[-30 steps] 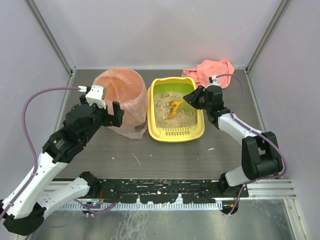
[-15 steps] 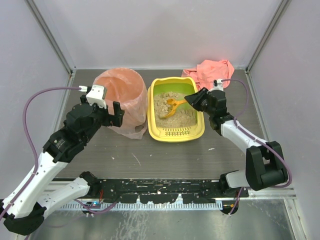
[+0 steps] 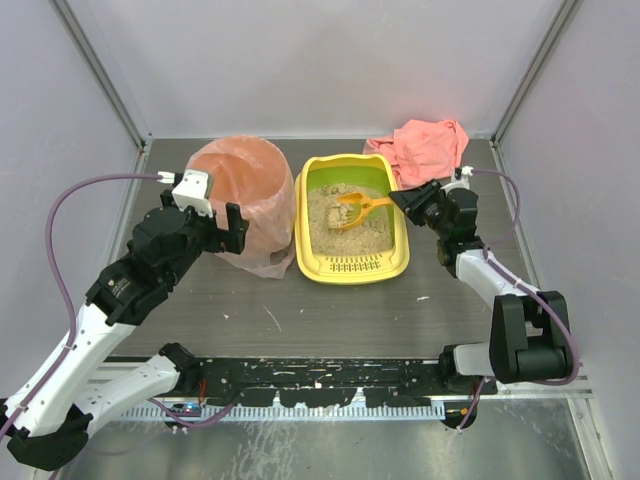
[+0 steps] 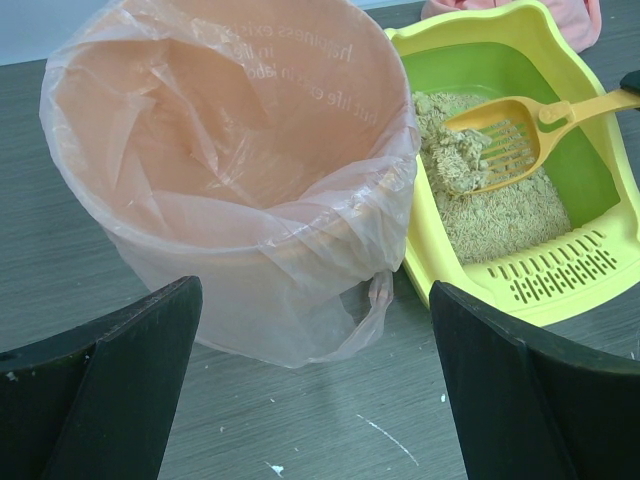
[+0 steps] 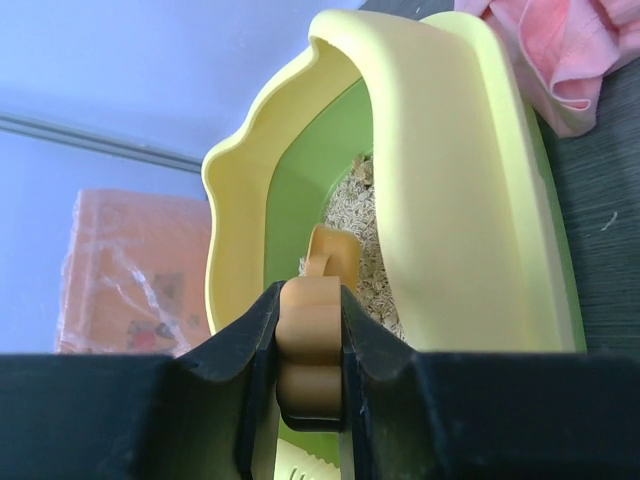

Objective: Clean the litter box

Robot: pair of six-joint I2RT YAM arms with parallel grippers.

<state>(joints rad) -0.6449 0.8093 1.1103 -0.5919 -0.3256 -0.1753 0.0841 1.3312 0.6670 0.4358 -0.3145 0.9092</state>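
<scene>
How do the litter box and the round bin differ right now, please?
The litter box is a low, yellow, rectangular tray; the bin is taller, round and lined with a pink bag. The litter box holds sandy litter and a scoop's head; the bin shows nothing inside. Both stand on the table.

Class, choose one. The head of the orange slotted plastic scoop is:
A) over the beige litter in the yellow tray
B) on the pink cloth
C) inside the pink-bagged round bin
A: the orange slotted plastic scoop, held by the right gripper, is over the litter in the yellow plastic litter box.
</scene>
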